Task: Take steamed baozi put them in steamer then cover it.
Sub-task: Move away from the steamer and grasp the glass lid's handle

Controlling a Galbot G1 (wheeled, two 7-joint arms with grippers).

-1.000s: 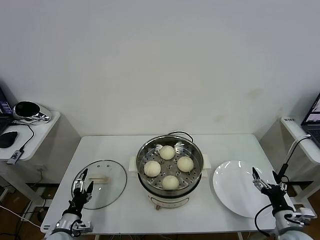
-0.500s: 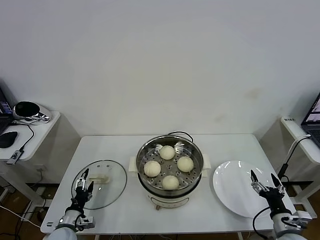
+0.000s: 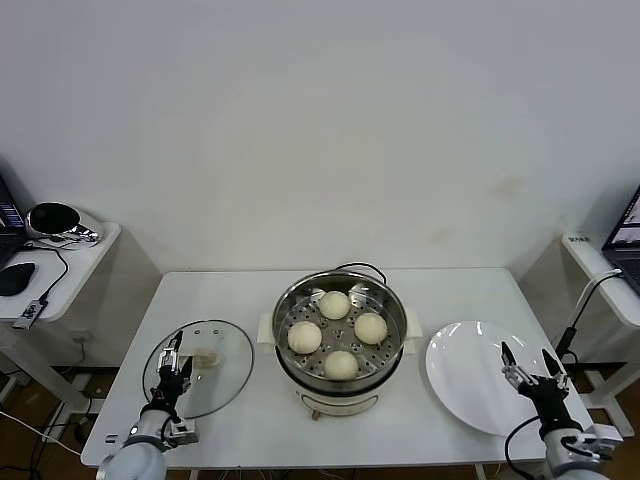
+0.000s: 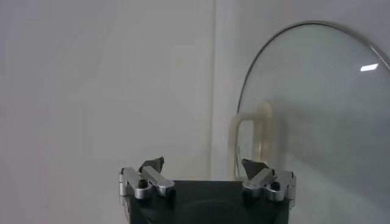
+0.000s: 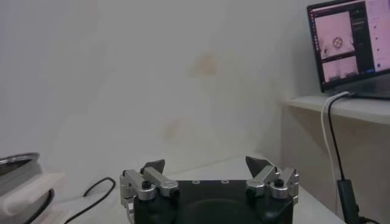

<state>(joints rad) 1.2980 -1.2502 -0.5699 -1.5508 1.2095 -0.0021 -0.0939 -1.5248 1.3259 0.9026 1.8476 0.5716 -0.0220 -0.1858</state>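
Four steamed baozi (image 3: 338, 335) are seen on the tray of the uncovered steamer (image 3: 340, 345); the cover (image 3: 199, 368) lies flat to its left, the left gripper (image 3: 175, 363) spread above it; the right gripper (image 3: 528, 368) is held spread over the plate (image 3: 470, 380).
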